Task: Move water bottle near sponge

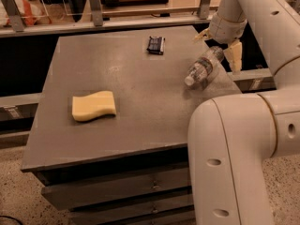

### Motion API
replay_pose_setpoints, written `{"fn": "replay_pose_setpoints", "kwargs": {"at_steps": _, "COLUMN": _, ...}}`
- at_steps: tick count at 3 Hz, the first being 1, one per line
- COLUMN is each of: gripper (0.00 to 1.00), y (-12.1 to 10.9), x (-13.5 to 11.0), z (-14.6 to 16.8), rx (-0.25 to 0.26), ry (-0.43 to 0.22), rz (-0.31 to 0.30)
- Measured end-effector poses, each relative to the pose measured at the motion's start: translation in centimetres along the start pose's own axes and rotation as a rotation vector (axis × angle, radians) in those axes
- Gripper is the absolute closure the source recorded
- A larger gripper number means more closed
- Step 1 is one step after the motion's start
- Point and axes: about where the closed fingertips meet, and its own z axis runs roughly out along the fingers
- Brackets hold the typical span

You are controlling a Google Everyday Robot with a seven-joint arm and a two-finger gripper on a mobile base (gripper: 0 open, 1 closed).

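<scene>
The water bottle [203, 68] lies on its side near the right edge of the grey table [140, 107], white cap pointing toward the front left. My gripper [217, 52] is open over the bottle's base end. One pale finger [202, 33] is at the far left of the base and the other finger [235, 56] hangs to its right, past the table edge. The pale yellow sponge [93, 105] with wavy edges lies flat on the left part of the table, far from the bottle.
A small dark rectangular packet [155, 45] lies near the table's far edge. A rail with metal posts [93, 3] runs behind the table. My own white arm [229, 163] fills the lower right. Drawers [117, 191] sit below the tabletop.
</scene>
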Motion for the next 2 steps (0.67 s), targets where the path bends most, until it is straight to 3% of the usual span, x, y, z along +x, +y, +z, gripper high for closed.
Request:
{"fn": "replay_pose_setpoints", "kwargs": {"at_steps": 1, "gripper": 0.18, "y": -0.06, "x": -0.25, "z": 0.38, "rx": -0.017, "ry": -0.002, "rz": -0.031}}
{"fn": "replay_pose_setpoints", "kwargs": {"at_steps": 2, "gripper": 0.42, "y": 0.63, "x": 0.08, "z": -0.16, "rx": -0.04, "ry": 0.02, "rz": -0.01}}
